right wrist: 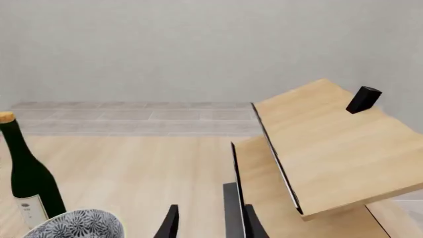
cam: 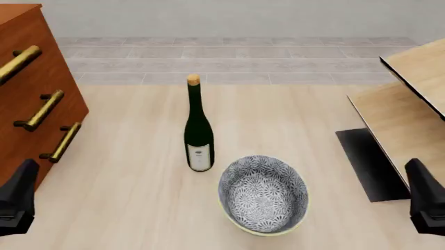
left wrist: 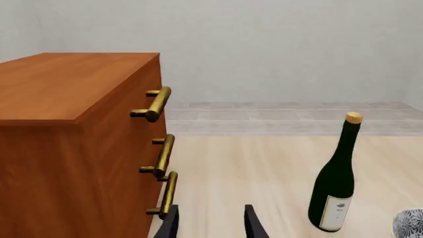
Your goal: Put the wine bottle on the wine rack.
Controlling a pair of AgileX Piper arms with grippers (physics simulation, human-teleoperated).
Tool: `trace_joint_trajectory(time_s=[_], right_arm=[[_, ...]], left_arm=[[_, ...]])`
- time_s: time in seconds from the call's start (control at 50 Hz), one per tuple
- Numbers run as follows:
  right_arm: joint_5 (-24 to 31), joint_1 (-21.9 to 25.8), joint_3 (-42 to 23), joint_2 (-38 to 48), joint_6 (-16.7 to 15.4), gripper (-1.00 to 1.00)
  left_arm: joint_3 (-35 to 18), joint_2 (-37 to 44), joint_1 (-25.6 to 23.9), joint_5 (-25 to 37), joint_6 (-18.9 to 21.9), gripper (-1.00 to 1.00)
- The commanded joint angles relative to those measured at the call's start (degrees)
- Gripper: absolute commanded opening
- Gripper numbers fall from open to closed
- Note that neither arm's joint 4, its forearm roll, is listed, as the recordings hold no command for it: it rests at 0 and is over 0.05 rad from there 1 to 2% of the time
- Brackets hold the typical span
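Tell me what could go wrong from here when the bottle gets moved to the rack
1. The bottle is tall and slim and stands upright, so a nudge from a claw could tip it.
2. The bowl sits just in front of the bottle; a low approach from the arms' side might knock it.
3. The rack has slanted panels, so a bottle set down loosely might slide off.

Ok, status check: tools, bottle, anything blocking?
Both tools open, empty, low at near table edge. Wine bottle upright mid-table, untouched. Wine rack far right. Patterned bowl sits just in front of the bottle.
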Motion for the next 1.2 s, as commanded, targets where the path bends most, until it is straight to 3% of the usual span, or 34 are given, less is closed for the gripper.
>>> trace_joint_trajectory(time_s=[0.02, 0.36, 0.66, 0.94, 1.08, 1.2], right_arm=[[-1.58, 0.9, -0.29, 2.17, -0.61, 1.0], [-9.82, 2.78, -1.61, 12.35, -1.5, 1.0], [-22.24, 9.01, -5.91, 31.77, -2.83, 1.0], [-22.73, 12.7, -11.29, 41.35, -3.24, 1.0], [-21.63, 15.38, -13.49, 43.84, -0.36, 1.0], [-19.58, 17.25, -16.39, 45.75, -1.45, 1.0]], left_arm=[[-0.28, 0.09, -0.25, 0.47, -0.13, 1.0], [0.0, 0.05, -0.02, 0.02, 0.22, 1.0], [0.05, -0.08, -0.09, 0.2, 0.43, 1.0], [0.08, -0.12, 0.16, 0.63, 2.48, 1.0], [0.05, 0.03, -0.24, 0.93, 2.06, 1.0], [0.08, -0.06, -0.21, 0.75, 1.68, 1.0]])
